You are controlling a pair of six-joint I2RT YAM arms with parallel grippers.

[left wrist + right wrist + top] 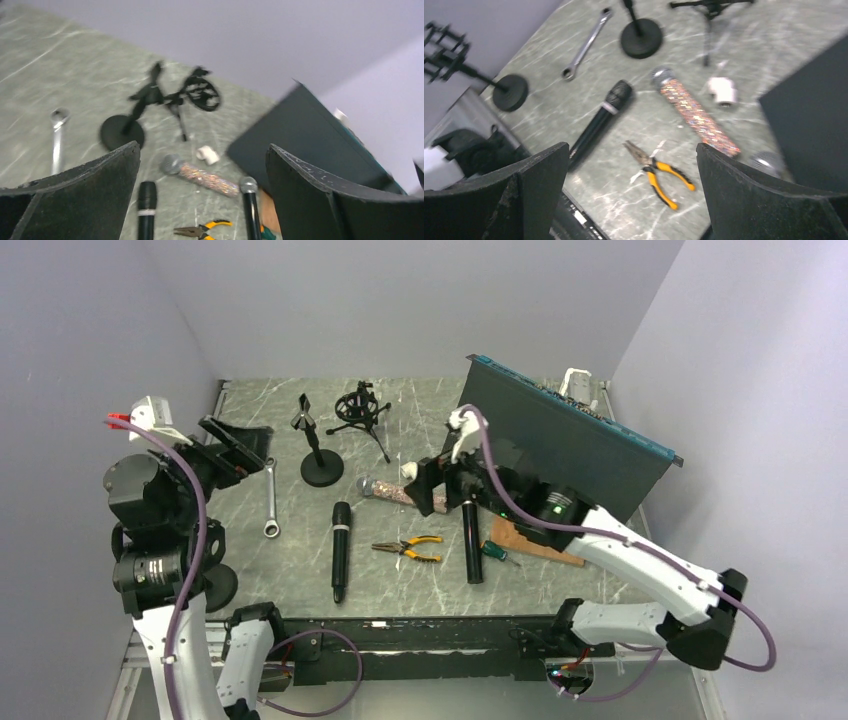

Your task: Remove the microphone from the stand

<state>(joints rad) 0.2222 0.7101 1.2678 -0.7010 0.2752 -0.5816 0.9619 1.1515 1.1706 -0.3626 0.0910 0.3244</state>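
Observation:
The black round-base stand (321,468) with an empty clip (303,416) stands at the back left; it also shows in the left wrist view (121,131). A tripod stand with an empty shock mount (362,406) is beside it. Three microphones lie flat on the table: a glitter one (386,490) (202,175) (696,112), a black one (341,550) (601,122), and another black one (472,540) (250,202). My left gripper (240,445) (202,147) is open and empty, raised at the left. My right gripper (447,490) (631,147) is open and empty above the glitter microphone's handle end.
A wrench (271,498), orange-handled pliers (408,548), a green screwdriver (497,551), a white pipe fitting (207,154) and a wood piece (535,540) lie about. A large dark panel (565,435) leans at the right. Another round-base stand (510,92) is by the left arm.

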